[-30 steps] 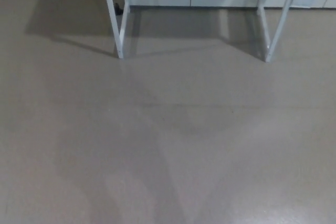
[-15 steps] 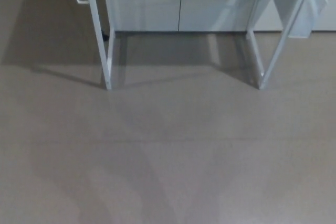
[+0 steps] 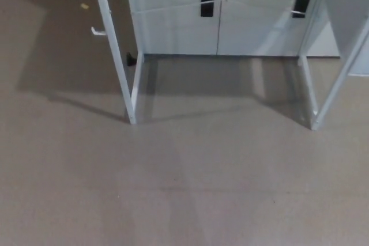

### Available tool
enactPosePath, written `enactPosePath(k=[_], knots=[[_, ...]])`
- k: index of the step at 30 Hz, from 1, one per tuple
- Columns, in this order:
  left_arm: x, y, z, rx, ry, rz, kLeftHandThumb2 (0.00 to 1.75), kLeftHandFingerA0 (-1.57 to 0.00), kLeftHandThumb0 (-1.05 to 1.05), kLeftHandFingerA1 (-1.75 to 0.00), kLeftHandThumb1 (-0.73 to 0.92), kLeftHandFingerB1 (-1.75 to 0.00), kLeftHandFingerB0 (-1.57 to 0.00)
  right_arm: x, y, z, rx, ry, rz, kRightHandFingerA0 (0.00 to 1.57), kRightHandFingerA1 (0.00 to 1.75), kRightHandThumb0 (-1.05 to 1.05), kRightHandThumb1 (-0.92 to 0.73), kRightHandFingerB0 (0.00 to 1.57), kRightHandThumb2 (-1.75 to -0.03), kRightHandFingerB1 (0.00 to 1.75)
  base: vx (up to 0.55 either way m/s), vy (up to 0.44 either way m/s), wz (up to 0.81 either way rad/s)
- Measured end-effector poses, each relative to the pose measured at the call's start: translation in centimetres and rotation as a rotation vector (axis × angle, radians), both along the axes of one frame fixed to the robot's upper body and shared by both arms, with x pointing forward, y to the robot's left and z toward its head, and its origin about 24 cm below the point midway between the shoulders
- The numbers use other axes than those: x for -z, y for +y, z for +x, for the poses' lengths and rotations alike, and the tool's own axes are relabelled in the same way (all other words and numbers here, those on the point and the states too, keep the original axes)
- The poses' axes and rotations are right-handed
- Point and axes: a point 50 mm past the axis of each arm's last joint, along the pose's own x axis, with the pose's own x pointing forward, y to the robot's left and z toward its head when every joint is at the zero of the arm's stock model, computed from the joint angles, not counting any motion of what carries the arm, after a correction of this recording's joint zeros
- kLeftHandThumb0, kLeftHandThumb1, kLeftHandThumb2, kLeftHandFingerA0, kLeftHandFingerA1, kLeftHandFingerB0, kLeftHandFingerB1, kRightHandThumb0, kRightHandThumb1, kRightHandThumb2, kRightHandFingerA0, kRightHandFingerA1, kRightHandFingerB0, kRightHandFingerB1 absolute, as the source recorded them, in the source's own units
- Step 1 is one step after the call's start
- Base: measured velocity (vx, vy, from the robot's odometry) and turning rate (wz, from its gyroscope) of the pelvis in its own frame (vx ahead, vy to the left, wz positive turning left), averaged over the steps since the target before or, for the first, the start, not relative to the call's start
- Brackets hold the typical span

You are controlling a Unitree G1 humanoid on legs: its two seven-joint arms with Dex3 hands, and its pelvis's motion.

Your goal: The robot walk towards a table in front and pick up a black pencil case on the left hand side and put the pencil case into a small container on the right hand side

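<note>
Grey floor [image 3: 184, 188] fills nearly all of the head view: smooth, bare and faintly shadowed. Two white table legs rise out of it. The left leg [image 3: 114, 50] slants up past the top edge, the right leg [image 3: 340, 84] does the same at the far side, and the tabletop they carry is above the frame. Behind them stands a white cabinet [image 3: 173, 21] with black handles [image 3: 207, 4] on its doors.

The left hand and the right hand are both out of the picture, so I cannot tell how the fingers stand, and nothing here can be placed relative to them. The pencil case and the container do not show either. By the task they should lie on that unseen tabletop, case to the left, container to the right.

To my eye the walk-up is the step in hand, and the pick-up has not begun. Doing it well means staying square to the gap between the two legs, closing in with short even steps, and stopping with the feet shy of the legs — then raising the head until the tabletop and the case come into sight before any arm reaches.
</note>
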Motion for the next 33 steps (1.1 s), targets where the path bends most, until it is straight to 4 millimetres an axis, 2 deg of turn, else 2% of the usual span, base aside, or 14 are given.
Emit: enactPosePath(k=[6, 15, 23, 27, 30, 33], knots=[[0.1, 0.1, -0.5, -0.003, 0.015, 0.004, 0.61, -0.47, -0.33, -0.4, 0.72, -0.37, -0.39, 0.2, 0.2, -0.3, -0.012, 0.027, 0.002, 0.53, 0.6, -0.59, -0.89, 0.27, -0.68, 0.69, 0.32, 0.126, -0.12], [-0.2, 0.8, -0.3, -0.003, 0.013, 0.025, 0.61, -0.47, -0.32, -0.41, 0.72, -0.37, -0.39, 0.5, 0.9, -0.2, -0.038, 0.047, 0.014, 0.53, 0.6, -0.56, -0.89, 0.28, -0.69, 0.7, 0.28, 0.098, -0.01], [0.0, 1.0, -0.5, 0.002, 0.034, 0.035, 0.61, -0.5, -0.34, -0.41, 0.71, -0.38, -0.42, 0.7, 1.2, -0.1, -0.043, 0.066, 0.025, 0.53, 0.61, -0.55, -0.86, 0.3, -0.72, 0.71, 0.19, -0.153, 0.02], [0.1, 0.7, 0.4, 0.026, 0.015, 0.039, 0.61, -0.5, -0.34, -0.41, 0.71, -0.38, -0.43, 0.3, 0.7, 1.1, -0.052, 0.051, 0.008, 0.55, 0.6, -0.56, -0.86, 0.29, -0.7, 0.72, 0.19, -0.196, 0.09], [0.0, 0.6, 0.6, 0.036, 0.005, 0.047, 0.61, -0.49, -0.35, -0.4, 0.72, -0.38, -0.42, 0.4, 0.6, 1.2, -0.062, 0.061, 0.001, 0.56, 0.65, -0.6, -0.85, 0.3, -0.73, 0.79, 0.11, -0.107, -0.02], [0.0, 0.5, 0.6, 0.042, 0.005, 0.051, 0.61, -0.51, -0.34, -0.41, 0.71, -0.38, -0.43, 0.4, 0.7, 1.1, -0.073, 0.073, -0.004, 0.58, 0.64, -0.6, -0.86, 0.31, -0.71, 0.76, 0.1, -0.025, -0.02]])
